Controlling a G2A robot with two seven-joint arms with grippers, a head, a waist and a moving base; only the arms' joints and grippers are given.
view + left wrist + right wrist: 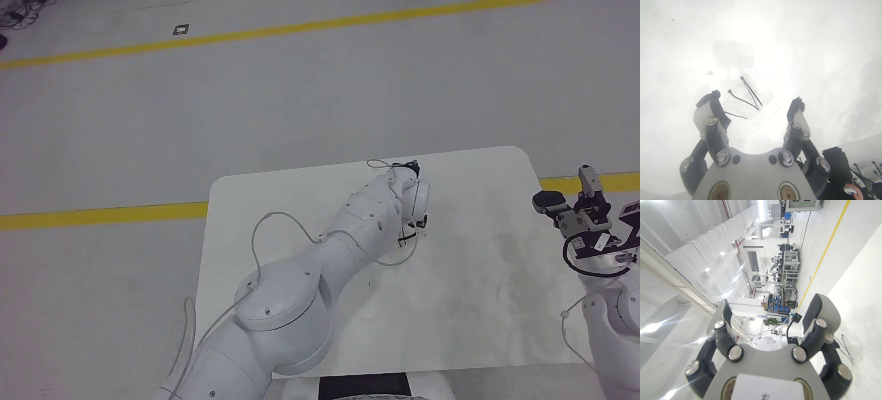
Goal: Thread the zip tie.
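My left pincer [756, 96] hangs wide open just above the white surface [677, 75], holding nothing, its pads [717, 108] well apart. From above, it [413, 200] sits near the surface's far middle.

Just beyond the pads a clear plastic sheet [765, 113] lies flat, and the ties lie on it. One of my pads stands in front of the nearest zip tie [735, 115] and hides one end of it; the free tip pokes out toward the gap. The middle zip tie [743, 99] runs from its square head to a tip that meets the far zip tie [751, 91]. That far one shows two strands from a single head; it may be one tie doubled over or two lying together, I cannot tell which.

My right pincer [771, 299] is open too and grips nothing. It is raised off the surface's right edge [566, 188], well apart from the ties. Beyond the surface a yellow line [250, 33] crosses the floor.
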